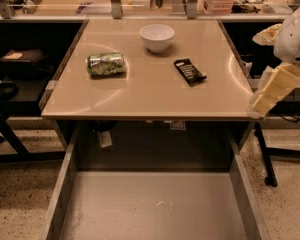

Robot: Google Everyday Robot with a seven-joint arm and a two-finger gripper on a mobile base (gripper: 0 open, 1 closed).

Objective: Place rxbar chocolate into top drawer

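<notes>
Nothing can be read: the white lines of print on the small flat black wrapped bar (190,71) on the beige counter (150,96) are illegible. The hand (264,100) hangs beside the counter's right edge.

The robot's 1 arm (296,34) comes in at the far right edge of the view. Only its rounded white end segment shows, sitting above and to the right of the gripper. The gripper (264,100) is a pale yellow piece that hangs from the underside of that segment and slants down and to the left, its tip the lowest part of the body in sight.
</notes>
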